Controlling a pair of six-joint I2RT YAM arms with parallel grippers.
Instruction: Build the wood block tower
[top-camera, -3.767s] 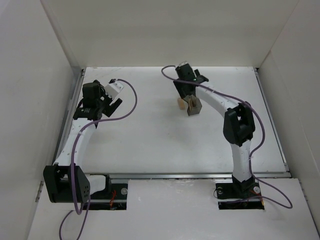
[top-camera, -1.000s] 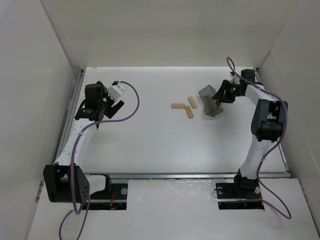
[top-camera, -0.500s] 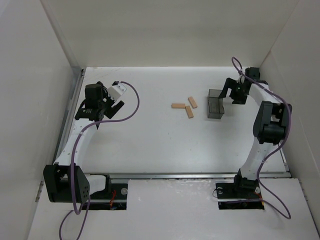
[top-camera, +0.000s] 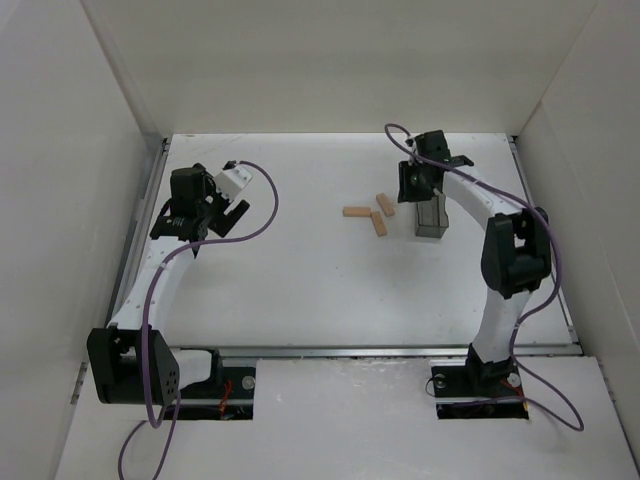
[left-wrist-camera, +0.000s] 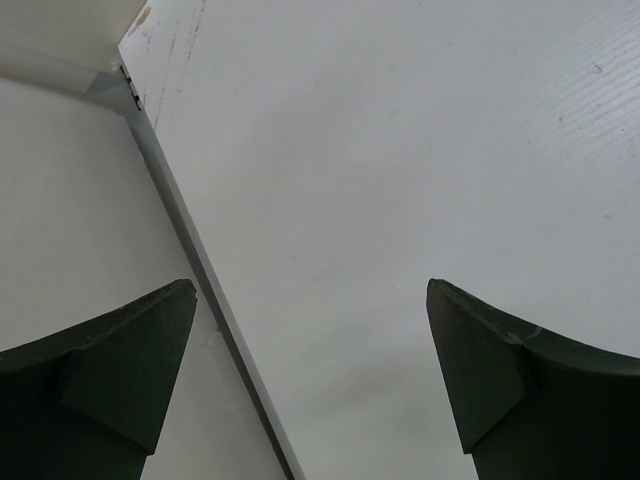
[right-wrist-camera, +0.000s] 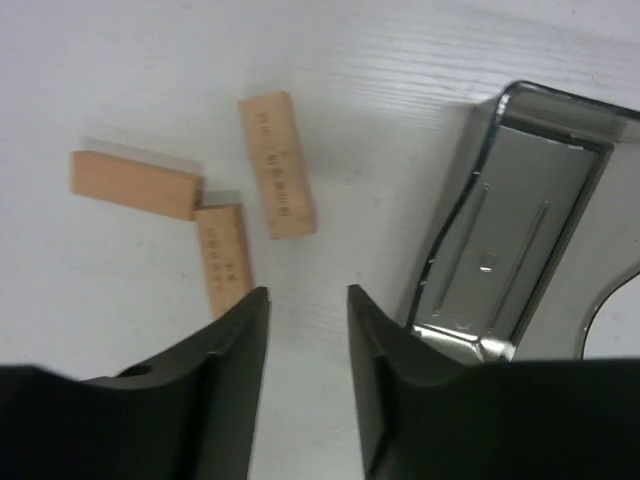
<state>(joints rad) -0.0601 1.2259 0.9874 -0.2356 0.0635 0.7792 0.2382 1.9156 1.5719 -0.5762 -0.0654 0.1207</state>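
Note:
No tower stands; three light-tan wooden blocks lie flat and loose on the white table: one (top-camera: 357, 211) (right-wrist-camera: 137, 184), a second (top-camera: 379, 224) (right-wrist-camera: 224, 257) touching its end, and a third (top-camera: 386, 204) (right-wrist-camera: 277, 164) just apart. My right gripper (top-camera: 409, 190) (right-wrist-camera: 307, 293) hovers between the blocks and the container, jaws a narrow gap apart with only bare table between them. At the left rail, far from the blocks, my left gripper (top-camera: 200, 222) (left-wrist-camera: 308, 285) is wide open and holds nothing.
A translucent dark grey plastic container (top-camera: 432, 215) (right-wrist-camera: 510, 255) stands just right of the blocks, close beside my right fingers. White walls enclose the table on three sides. A metal rail (left-wrist-camera: 190, 270) runs along the left edge.
My right arm swung left from the container's far side to the gap between container and blocks, and its jaws narrowed. The container, tilted in the grip a second ago, now stands free. The left arm stayed still.

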